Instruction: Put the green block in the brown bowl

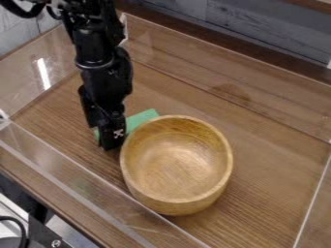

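In the camera view, the black metal end effector (108, 139) points down with its fingers together between the bright green block (141, 120) and the bowl, against the bowl's side. The block lies on the brown wooden counter (258, 97), just beside the round light-brown wooden bowl (177, 165), outside it. It looks flat and plain-faced, partly hidden by the fingers.

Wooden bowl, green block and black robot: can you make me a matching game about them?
1. round light-brown wooden bowl
2. flat bright green block
3. black end effector

A. beside the bowl, partly hidden
B. nothing in it
C. reaching down at the block

Pairs: 1-B, 2-A, 3-C
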